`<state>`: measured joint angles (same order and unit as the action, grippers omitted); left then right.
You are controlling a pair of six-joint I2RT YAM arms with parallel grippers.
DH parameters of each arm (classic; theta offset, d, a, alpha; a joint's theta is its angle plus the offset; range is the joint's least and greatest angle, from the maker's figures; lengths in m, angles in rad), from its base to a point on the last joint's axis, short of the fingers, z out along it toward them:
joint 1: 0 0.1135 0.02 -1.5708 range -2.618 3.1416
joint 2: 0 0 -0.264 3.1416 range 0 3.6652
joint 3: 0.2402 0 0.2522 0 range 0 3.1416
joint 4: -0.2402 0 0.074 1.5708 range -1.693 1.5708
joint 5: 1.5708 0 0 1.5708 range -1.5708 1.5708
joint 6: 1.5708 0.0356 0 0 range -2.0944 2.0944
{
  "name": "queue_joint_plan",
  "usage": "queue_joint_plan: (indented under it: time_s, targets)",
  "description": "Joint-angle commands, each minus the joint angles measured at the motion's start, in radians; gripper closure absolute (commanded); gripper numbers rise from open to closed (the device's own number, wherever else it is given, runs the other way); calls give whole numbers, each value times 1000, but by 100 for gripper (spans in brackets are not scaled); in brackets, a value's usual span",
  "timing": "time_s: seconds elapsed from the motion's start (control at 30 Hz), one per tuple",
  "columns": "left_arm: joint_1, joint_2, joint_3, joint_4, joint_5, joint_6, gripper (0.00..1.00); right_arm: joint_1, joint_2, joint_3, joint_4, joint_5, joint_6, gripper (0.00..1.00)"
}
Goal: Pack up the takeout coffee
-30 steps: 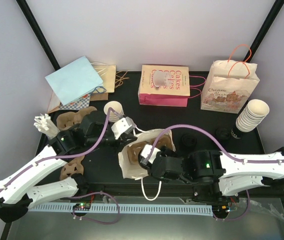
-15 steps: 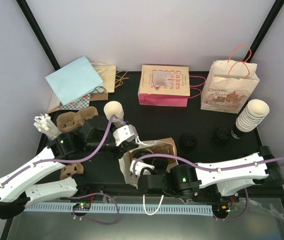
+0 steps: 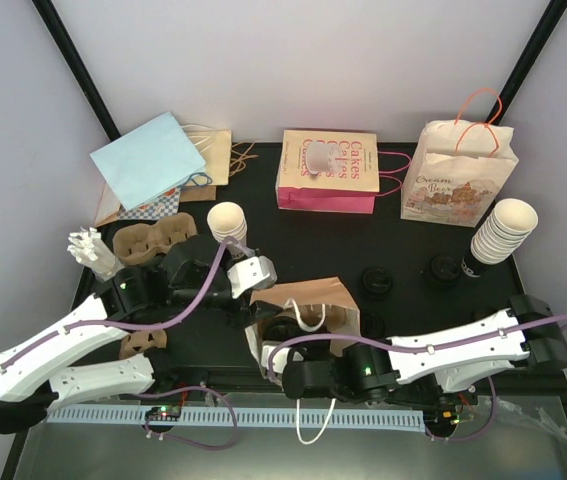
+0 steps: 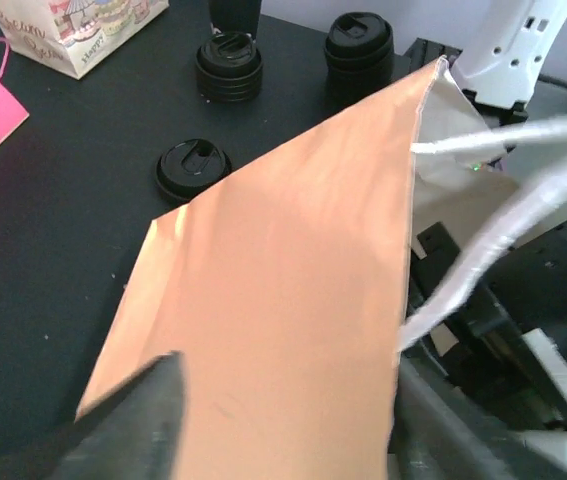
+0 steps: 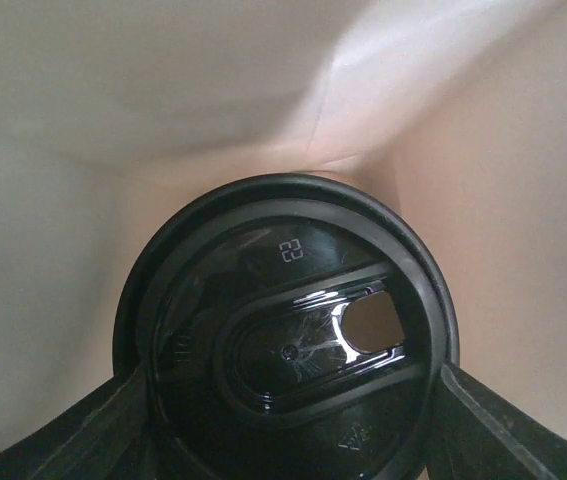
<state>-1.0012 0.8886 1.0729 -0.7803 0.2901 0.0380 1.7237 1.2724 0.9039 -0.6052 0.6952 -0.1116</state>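
Your right tool (image 5: 293, 400) is inside the brown paper bag (image 3: 315, 298) and clamped on the takeout coffee (image 5: 288, 345). One finger sits against each side of its black lid, and the cup body is hidden under that lid. The bag's pale inner walls crowd the tool. Ahead of the fingers a wall rises just beyond the lid's rim, creased toward the tool's right. On both flanks the paper stands near the fingers, leaving only a thin strip of room.

Your left tool (image 4: 283, 405) has its fingers spread, with the bag's brown outer panel running out ahead between them. You cannot tell from the wrist view whether either finger touches the paper. The panel's sharp folded edge lies ahead and to the tool's right, and the white handle (image 4: 483, 250) loops just past it. Ahead and to the tool's left, only a narrow gap of table (image 4: 53, 230) separates the panel's edge from the nearest of the black lids (image 4: 192, 166). The others stand farther ahead. Seen from above, a stack of open cream cups (image 3: 226, 218) stands off this tool's left side, near it but apart.
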Motion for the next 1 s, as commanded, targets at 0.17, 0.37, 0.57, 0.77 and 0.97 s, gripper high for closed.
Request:
queue_joint_plan:
  time_s: [0.17,0.37,0.57,0.77,0.97]
  targets:
    - [13,-177,28,99,-117,-252,6,30,-26,-105,100,94,-31,47]
    - [215,-117,121,-51,-82,-379,1,59,-25,-150,188,159,-107,46]
    - [329,-82,108,-14,20,-393,1,57,-55,-177,247,173,-164,46]
    - [382,60,139,-70,24,-384,1,40,-127,-208,329,165,-249,46]
    - [428,241,119,-48,92,-356,4,25,-132,-228,399,138,-332,46]
